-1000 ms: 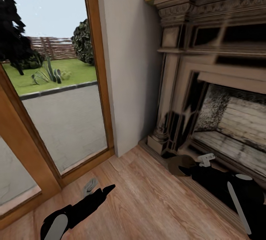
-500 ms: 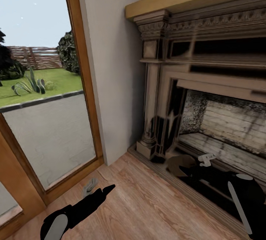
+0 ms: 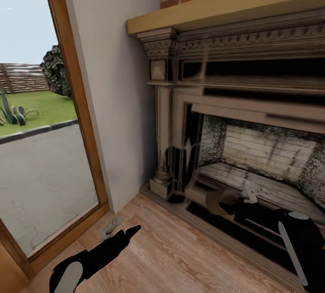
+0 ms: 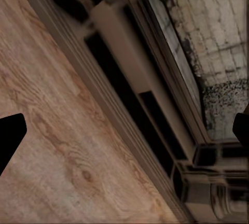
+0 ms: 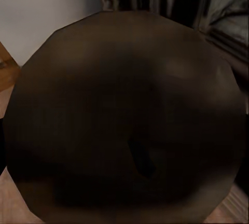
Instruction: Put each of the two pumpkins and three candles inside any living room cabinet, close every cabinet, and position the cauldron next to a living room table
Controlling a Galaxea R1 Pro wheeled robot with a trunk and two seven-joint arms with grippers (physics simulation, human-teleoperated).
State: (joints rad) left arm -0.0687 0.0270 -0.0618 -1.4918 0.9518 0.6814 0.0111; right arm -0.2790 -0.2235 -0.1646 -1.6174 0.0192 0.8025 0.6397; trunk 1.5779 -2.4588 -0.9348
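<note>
The right tool (image 3: 228,202), at the lower right of the head view, gripped the dark round candle (image 5: 124,120), its wick end facing the wrist camera. The left tool (image 3: 128,232), lower left, hung empty with fingers spread over the wooden floor (image 3: 180,252). A brick-topped fireplace (image 3: 253,117) filled the right; a glass door (image 3: 40,148) stood left.

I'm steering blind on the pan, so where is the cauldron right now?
The cauldron is not in view; a candle is at the right gripper, low right in the head view, just in front of the fireplace hearth; the right wrist view looks onto its dark round top.
</note>
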